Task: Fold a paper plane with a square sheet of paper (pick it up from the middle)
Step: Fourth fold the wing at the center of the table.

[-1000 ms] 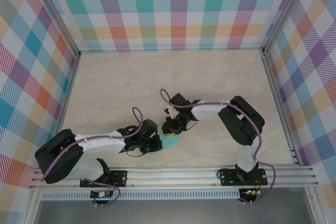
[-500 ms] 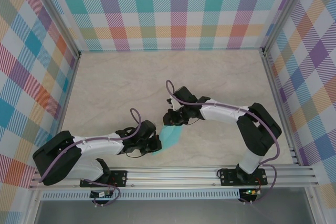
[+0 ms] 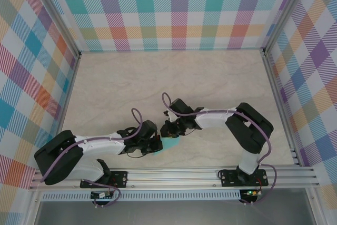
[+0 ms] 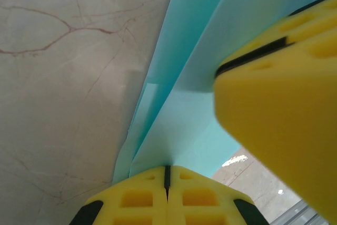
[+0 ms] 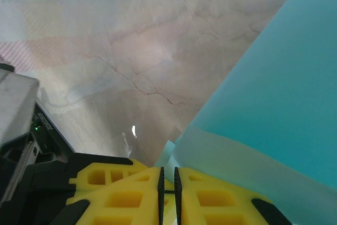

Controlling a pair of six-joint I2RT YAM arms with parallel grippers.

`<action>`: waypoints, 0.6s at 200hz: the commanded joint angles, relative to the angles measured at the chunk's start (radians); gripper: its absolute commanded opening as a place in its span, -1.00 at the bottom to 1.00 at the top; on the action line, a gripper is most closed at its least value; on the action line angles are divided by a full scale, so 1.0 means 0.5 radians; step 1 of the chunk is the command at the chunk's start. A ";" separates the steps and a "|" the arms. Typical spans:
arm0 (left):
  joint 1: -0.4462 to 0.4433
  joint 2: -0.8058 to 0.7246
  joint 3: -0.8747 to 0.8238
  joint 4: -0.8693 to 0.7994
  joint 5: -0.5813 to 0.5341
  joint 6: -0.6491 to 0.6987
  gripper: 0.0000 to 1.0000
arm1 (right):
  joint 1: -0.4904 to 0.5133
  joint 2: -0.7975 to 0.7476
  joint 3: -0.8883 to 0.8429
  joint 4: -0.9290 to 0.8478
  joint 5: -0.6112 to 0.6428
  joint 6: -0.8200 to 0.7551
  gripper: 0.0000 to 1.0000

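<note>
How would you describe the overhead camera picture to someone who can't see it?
Seen from above, the robot's left pincer and right pincer meet near the front of a pale marble-look table, the left one pinching a small folded teal paper. Colourful plaid walls surround the table.

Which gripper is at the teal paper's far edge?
The right gripper: it is slightly open at the paper's far edge, while the left gripper grips its left side.
</note>
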 commanded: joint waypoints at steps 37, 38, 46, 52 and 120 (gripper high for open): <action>0.023 0.133 -0.108 -0.294 -0.182 -0.007 -1.00 | -0.002 0.139 0.040 -0.085 0.162 -0.066 -0.66; 0.023 0.132 -0.107 -0.294 -0.182 -0.007 -1.00 | -0.002 0.142 0.042 -0.088 0.168 -0.070 -0.66; 0.023 0.133 -0.114 -0.302 -0.187 -0.007 -1.00 | -0.005 0.156 0.061 -0.132 0.217 -0.080 -0.66; 0.023 0.127 -0.122 -0.306 -0.191 -0.006 -1.00 | -0.008 0.162 0.073 -0.153 0.247 -0.088 -0.66; 0.022 0.133 -0.155 -0.294 -0.195 -0.007 -1.00 | -0.182 0.129 -0.029 -0.002 0.173 -0.131 -0.62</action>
